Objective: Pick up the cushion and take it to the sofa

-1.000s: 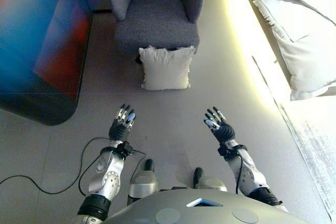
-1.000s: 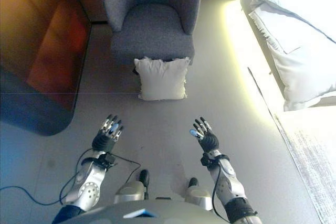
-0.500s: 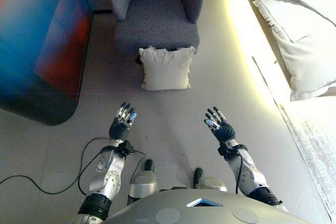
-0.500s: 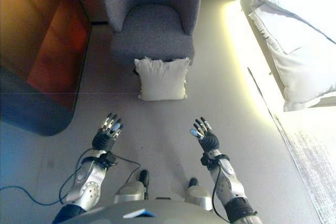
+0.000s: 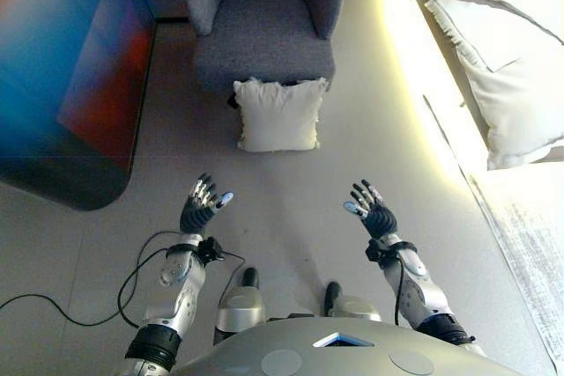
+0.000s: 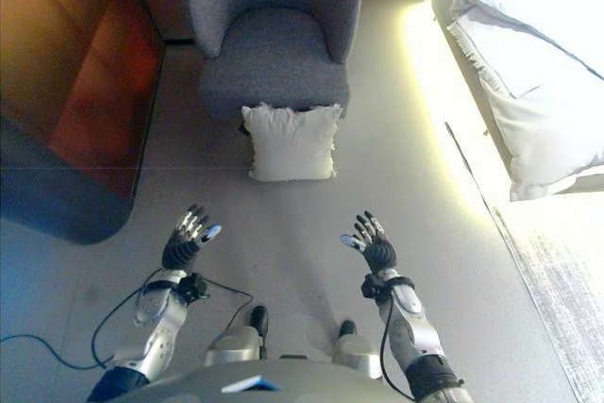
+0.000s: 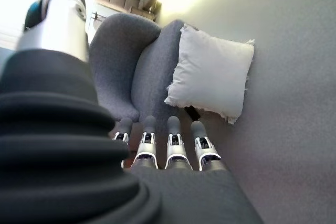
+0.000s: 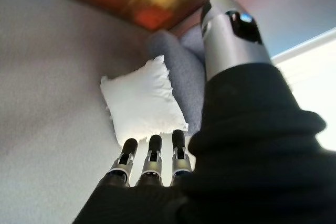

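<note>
A white square cushion stands on the grey floor, leaning against the front of a grey sofa chair. It also shows in the left wrist view and the right wrist view. My left hand is open, held above the floor well short of the cushion and to its left. My right hand is open, short of the cushion and to its right. Both hands are empty.
A dark cabinet with a glossy coloured front stands at the left. A bed with white bedding lies at the right, with a lit strip along its base. A black cable lies on the floor at lower left.
My left hand has shifted slightly left and down. My right hand has moved very little. The cushion has not moved.
</note>
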Robot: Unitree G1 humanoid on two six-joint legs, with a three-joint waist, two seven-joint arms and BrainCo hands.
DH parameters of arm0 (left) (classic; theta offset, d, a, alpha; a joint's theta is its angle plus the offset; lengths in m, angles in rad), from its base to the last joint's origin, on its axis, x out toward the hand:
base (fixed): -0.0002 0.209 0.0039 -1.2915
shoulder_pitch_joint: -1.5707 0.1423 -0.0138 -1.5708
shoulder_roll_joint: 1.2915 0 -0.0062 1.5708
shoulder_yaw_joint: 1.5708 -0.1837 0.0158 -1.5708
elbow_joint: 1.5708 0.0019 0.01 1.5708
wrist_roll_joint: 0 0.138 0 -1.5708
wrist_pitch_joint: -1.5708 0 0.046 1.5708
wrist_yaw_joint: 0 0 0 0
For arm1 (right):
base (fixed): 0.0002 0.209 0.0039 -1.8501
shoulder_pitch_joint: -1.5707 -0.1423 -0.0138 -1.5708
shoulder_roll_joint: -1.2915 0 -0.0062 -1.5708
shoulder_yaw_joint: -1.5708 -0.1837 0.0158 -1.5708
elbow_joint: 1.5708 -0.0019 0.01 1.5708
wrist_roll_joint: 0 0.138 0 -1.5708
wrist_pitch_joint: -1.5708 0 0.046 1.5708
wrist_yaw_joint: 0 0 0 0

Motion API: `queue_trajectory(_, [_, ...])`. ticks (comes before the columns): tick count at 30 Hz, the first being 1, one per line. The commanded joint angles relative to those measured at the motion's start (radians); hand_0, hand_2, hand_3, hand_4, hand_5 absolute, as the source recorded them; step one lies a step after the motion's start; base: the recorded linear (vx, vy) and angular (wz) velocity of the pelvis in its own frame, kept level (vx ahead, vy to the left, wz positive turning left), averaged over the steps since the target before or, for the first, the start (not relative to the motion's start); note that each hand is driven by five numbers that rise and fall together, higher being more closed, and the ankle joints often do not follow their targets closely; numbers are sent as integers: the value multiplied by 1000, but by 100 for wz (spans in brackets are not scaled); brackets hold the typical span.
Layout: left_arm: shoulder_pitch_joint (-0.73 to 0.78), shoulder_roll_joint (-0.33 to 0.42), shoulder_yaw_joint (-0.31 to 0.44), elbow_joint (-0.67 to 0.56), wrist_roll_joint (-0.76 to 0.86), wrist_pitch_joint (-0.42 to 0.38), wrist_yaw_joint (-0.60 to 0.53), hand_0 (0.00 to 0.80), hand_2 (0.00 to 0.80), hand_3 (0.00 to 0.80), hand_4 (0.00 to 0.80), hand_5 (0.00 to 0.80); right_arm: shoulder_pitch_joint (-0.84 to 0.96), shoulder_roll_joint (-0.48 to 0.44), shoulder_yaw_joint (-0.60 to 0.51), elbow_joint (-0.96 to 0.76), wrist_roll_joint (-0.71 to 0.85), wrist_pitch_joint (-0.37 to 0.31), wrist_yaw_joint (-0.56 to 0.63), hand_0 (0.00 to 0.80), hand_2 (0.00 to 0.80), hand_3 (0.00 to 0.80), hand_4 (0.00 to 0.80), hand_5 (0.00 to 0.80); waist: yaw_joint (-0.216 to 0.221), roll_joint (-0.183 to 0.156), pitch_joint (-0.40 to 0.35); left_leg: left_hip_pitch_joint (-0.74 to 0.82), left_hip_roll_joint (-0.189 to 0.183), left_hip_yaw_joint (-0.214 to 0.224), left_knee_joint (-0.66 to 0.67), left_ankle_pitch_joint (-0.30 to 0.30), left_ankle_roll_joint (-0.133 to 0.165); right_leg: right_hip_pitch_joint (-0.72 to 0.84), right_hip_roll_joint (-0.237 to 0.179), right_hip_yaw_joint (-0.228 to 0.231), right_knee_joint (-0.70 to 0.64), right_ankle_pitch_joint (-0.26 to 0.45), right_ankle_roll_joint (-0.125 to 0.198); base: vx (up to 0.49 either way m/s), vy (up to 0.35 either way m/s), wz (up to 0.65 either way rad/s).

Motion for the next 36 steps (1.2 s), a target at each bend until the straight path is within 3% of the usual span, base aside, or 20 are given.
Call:
queue_trajectory(1, [-42, -68, 8, -44, -365, 78, -291, 0, 0, 0, 0, 0, -55, 43, -4, -111, 323, 56, 245, 0, 0, 0, 0, 0, -19, 20, 7, -17, -58, 14, 74, -72, 69, -65, 80, 2, 83, -8, -56, 0, 0, 0])
queue_trajectory(5, [-36, -156, -21, -31, -684, 216, -570, 0, 0, 0, 0, 0, -70, 103, -1, -91, 500, 125, 468, 0, 0, 0, 0, 0, -15, 30, -2, -12, -58, 17, 71, -79, 65, -62, 72, -14, 83, -9, -49, 8, 4, 0])
queue_trajectory(9, [-24, -178, -50, -24, -705, 201, -632, 0, 0, 0, 0, 0, -71, 124, 17, -109, 575, 141, 497, 0, 0, 0, 0, 0, -12, 29, -21, 4, -58, 16, 64, -85, 63, -48, 70, -20, 77, -12, -46, 61, -6, 3])
queue_trajectory(24, [-23, -175, -84, -52, -689, 212, -583, 0, 0, 0, 0, 0, -27, 122, 62, -119, 578, 121, 550, 0, 0, 0, 0, 0, -11, 23, -43, 13, -57, 15, 65, -84, 61, -32, 71, -28, 66, -7, -46, 19, -9, 1])
queue_trajectory(33, [-26, -163, -82, -58, -644, 201, -544, 0, 0, 0, 0, 0, -23, 110, 63, -116, 534, 118, 489, 0, 0, 0, 0, 0, -15, 25, -36, 9, -56, 20, 68, -81, 61, -37, 69, -29, 67, -4, -48, 0, 0, 0])
queue_trajectory(35, [-27, -148, -79, -50, -557, 162, -496, 0, 0, 0, 0, 0, -22, 102, 60, -108, 451, 81, 422, 0, 0, 0, 0, 0, -16, 25, -34, 6, -56, 20, 71, -80, 59, -40, 68, -29, 69, -3, -47, 0, 0, 0])
queue_trajectory(36, [-36, -119, -82, -29, -383, 73, -367, 0, 0, 0, 0, 0, -33, 73, 61, -80, 263, -19, 277, 0, 0, 0, 0, 0, -16, 25, -30, 3, -56, 21, 71, -77, 56, -44, 68, -29, 72, -2, -46, 0, 0, 0])
